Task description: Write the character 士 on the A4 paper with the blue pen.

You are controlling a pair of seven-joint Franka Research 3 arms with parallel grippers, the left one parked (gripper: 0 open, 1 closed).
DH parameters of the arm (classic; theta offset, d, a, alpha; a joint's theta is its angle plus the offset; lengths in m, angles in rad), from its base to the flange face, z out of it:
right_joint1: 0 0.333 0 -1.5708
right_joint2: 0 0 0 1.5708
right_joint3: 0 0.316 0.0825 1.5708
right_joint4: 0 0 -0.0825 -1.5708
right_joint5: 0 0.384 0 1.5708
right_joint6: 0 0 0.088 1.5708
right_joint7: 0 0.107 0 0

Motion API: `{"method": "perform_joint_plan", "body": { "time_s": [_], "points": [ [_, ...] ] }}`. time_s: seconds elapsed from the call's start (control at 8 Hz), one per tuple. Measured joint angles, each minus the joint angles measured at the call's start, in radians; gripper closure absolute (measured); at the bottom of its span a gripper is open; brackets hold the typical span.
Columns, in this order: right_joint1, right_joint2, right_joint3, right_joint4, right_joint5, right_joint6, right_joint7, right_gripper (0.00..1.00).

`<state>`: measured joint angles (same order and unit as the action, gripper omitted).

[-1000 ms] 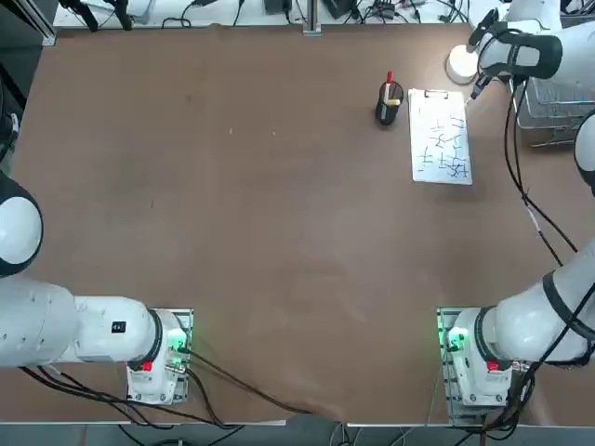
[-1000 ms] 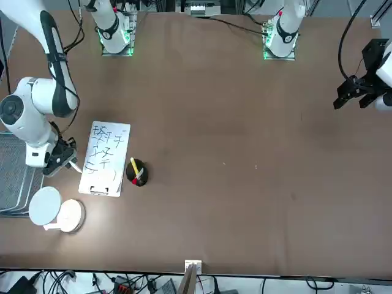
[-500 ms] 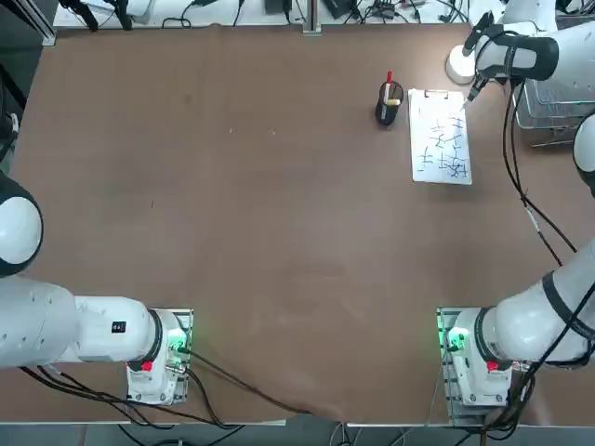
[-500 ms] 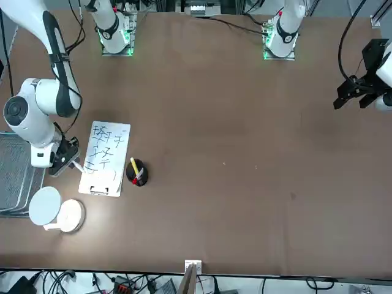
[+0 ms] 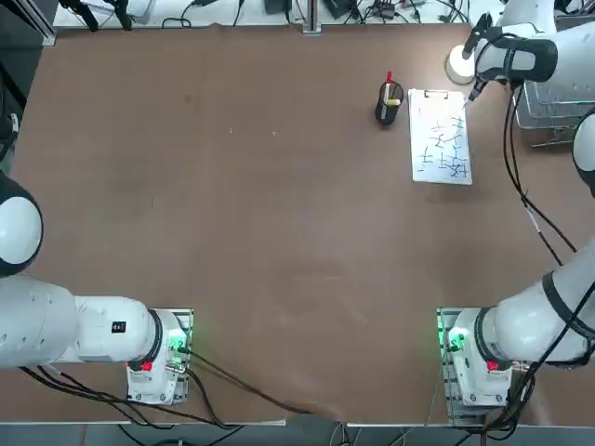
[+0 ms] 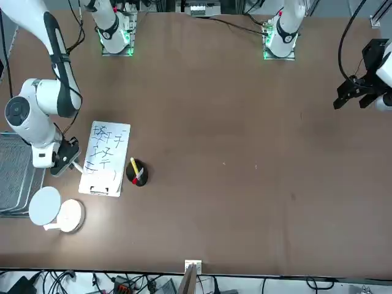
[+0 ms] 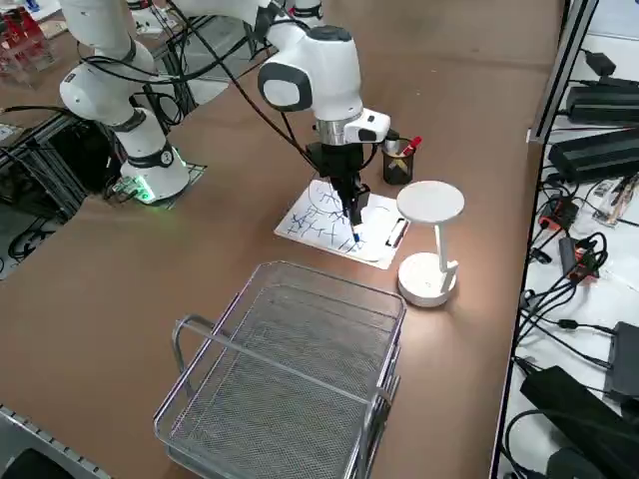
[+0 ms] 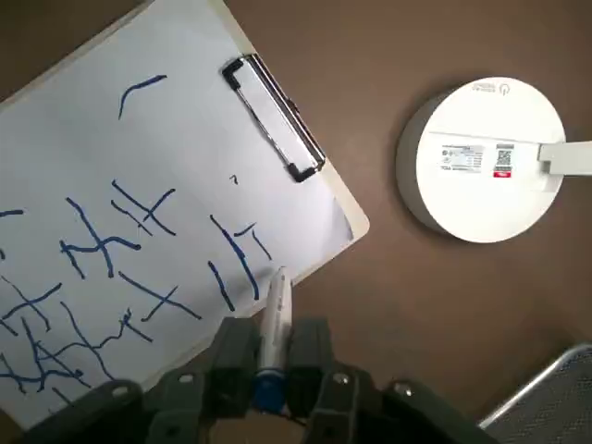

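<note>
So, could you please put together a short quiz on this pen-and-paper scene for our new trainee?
1. True or false: the right gripper is shut on the blue pen.
2. Where is the pen's tip? A) over the A4 paper near its long edge, toward the clip end; B) inside the black pen cup; C) over the wire basket.
3. Which object stands on the table just beyond the paper's clipped short edge?

Key: 1 true. 2 A, though whether the tip touches the sheet cannot be told. 3 the white desk lamp.
</note>
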<state>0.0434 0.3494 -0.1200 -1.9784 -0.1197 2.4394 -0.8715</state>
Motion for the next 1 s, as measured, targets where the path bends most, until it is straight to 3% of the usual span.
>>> {"method": "perform_joint_plan", "body": {
  "time_s": [1.0],
  "points": [
    [-0.001, 0.020, -0.003, -0.021, -0.003, 0.048, -0.011, 0.79]
  ]
}}
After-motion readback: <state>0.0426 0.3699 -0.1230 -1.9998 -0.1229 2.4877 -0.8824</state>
